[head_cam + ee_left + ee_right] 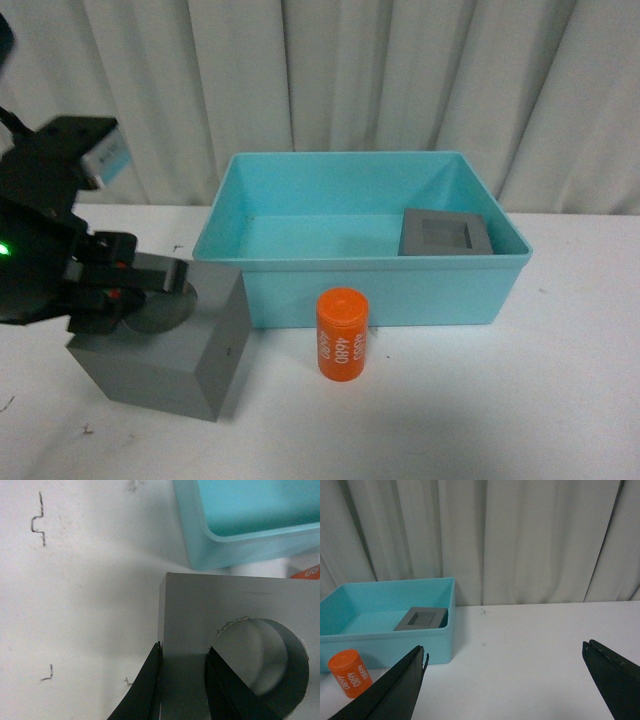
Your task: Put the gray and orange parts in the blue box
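Astride recessed cube (225,600) wall, left hand (184,655).

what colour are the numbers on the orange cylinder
White, printed down the side of the orange cylinder; they show best in the front view.

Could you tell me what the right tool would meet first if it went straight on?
Probably nothing nearby: the open right tool faces the white table, then the curtain; the blue box sits off to one side.
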Controlling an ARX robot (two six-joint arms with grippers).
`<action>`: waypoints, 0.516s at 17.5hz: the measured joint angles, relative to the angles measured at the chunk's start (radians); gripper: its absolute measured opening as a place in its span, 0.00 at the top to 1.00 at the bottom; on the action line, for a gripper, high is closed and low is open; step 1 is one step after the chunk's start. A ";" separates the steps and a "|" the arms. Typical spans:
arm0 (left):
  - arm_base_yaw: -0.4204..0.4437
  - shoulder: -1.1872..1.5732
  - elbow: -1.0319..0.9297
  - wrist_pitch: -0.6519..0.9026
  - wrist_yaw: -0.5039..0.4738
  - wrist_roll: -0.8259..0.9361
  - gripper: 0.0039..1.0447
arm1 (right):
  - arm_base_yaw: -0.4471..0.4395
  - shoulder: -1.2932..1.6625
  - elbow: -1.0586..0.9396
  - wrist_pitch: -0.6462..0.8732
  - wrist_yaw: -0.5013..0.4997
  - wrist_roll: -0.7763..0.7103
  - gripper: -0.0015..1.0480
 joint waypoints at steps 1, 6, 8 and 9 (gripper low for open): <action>0.007 -0.043 0.001 -0.028 0.007 0.013 0.82 | 0.000 0.000 0.000 0.000 0.000 0.000 0.06; -0.053 -0.119 0.236 -0.175 0.013 0.019 0.82 | 0.000 0.000 0.000 0.000 0.000 0.000 0.06; -0.129 -0.041 0.397 -0.217 -0.020 0.019 0.82 | 0.000 0.000 0.000 0.000 0.000 0.000 0.06; -0.175 0.025 0.481 -0.241 -0.039 0.017 0.82 | 0.000 0.000 0.000 0.000 0.000 0.000 0.06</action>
